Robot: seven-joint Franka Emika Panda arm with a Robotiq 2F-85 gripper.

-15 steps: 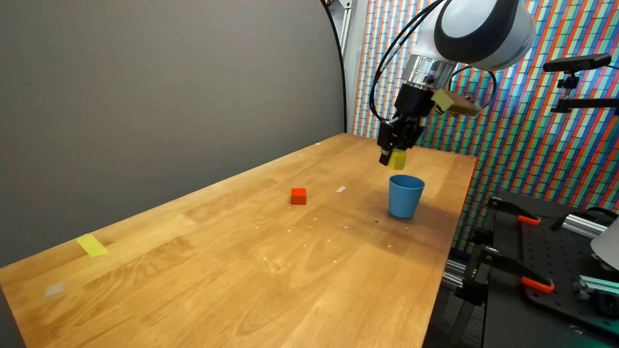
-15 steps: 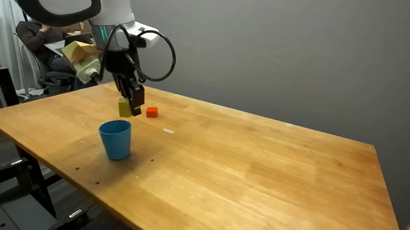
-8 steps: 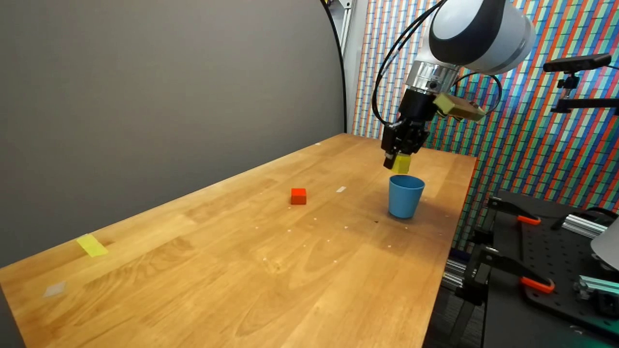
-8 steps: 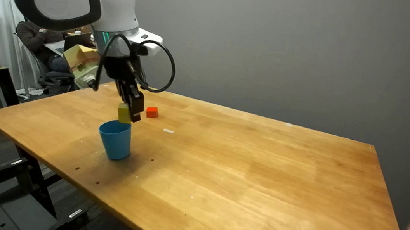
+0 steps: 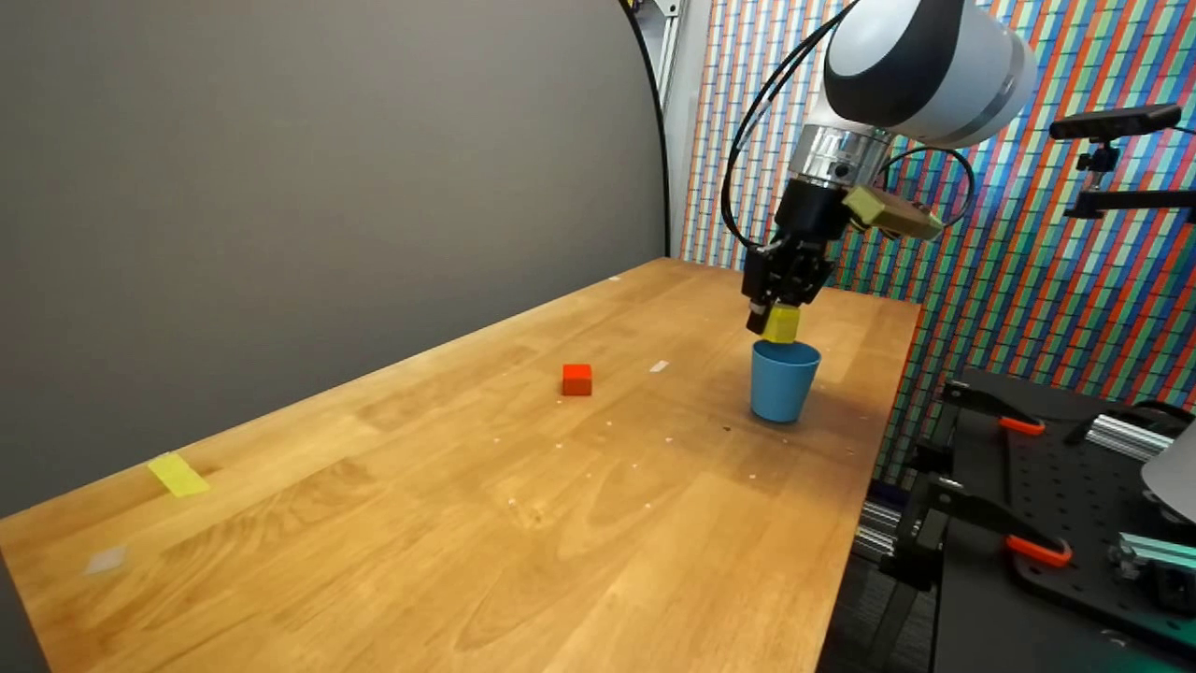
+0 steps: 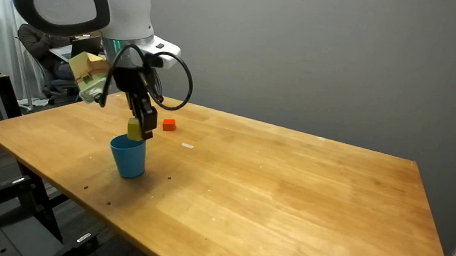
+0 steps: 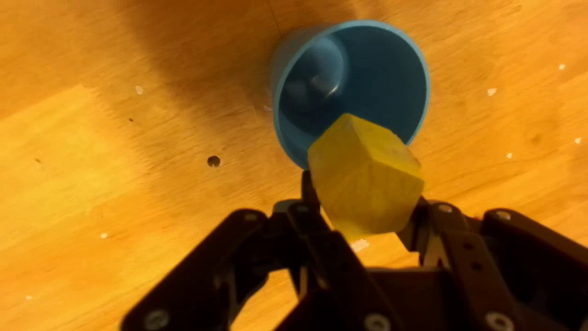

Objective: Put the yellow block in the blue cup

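The yellow block (image 7: pixel 367 179) is hanging at the mouth of the blue cup (image 5: pixel 783 385), and in the wrist view it is sitting tilted, corner-on, with several flat faces meeting along crisp edges. Its upper right face is catching more light and looking paler, with faint greyish scuffs along one edge, while the broad nearer faces are lying in shade and showing a deep mustard. In an exterior view the yellow block (image 5: pixel 783 324) is appearing bright lemon; in an exterior view the yellow block (image 6: pixel 135 129) is looking duller, closer to olive. The gripper (image 7: pixel 363 204) is pinching it, the jaws pressing from two opposite sides with the block filling the gap between them. The block's lower part is overlapping the cup's rim in both exterior views and covering a stretch of it in the wrist view; whether it is touching the rim or dipping below, I cannot tell. The cup is standing upright on the wooden table (image 5: pixel 523 542), its plain wall narrowing toward the base. A small red block (image 6: pixel 169 125) is resting well apart from the cup, and a flat yellow strip (image 5: pixel 178 475) is lying near the table's edge.
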